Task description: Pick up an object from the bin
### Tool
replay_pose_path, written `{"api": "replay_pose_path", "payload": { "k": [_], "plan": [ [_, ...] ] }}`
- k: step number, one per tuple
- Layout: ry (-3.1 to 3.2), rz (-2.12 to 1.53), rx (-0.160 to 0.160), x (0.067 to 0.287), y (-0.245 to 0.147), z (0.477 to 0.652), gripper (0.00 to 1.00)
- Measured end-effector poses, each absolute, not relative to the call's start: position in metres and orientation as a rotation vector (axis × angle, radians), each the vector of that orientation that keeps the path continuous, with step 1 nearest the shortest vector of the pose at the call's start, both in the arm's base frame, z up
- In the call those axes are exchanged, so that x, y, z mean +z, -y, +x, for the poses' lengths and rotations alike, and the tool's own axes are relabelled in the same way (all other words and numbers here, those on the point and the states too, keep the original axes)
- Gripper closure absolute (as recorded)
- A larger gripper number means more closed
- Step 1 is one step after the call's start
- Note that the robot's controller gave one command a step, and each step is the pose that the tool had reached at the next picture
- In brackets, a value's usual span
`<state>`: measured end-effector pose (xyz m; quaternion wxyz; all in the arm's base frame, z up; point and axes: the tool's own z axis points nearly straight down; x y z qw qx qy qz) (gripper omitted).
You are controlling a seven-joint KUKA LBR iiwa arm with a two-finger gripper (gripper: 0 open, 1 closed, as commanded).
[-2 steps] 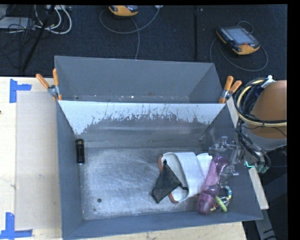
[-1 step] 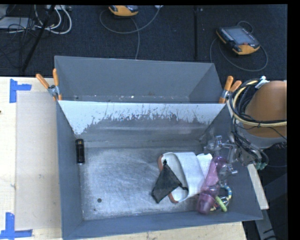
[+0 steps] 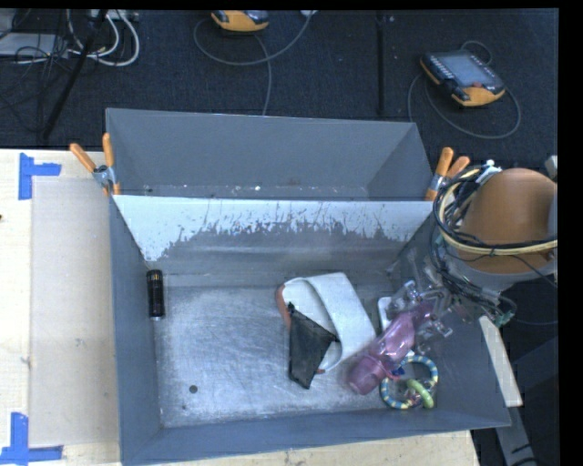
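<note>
Dark carpeted floor (image 3: 328,73) spreads across the far side, crossed by looping pale cables (image 3: 271,86). An orange-and-grey handheld controller (image 3: 463,77) lies far right; a second controller (image 3: 239,18) sits cut off at the far edge.

The grey metal bin (image 3: 219,355) has open floor in its left half; only a small black cylinder (image 3: 156,294) lies by the left wall. At right, a white folded cloth (image 3: 339,305), a black flat pouch (image 3: 306,353), a purple plastic bottle (image 3: 387,350) and a many-coloured ring (image 3: 410,390) crowd together.
</note>
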<state>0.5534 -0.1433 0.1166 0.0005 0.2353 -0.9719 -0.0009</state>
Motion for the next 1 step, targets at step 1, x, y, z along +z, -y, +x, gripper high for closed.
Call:
{"api": "replay_pose_path", "payload": {
  "k": [1],
  "plan": [
    [3.052, 0.74, -0.003, 0.1166, 0.1431, 0.5535, 1.0]
  ]
}}
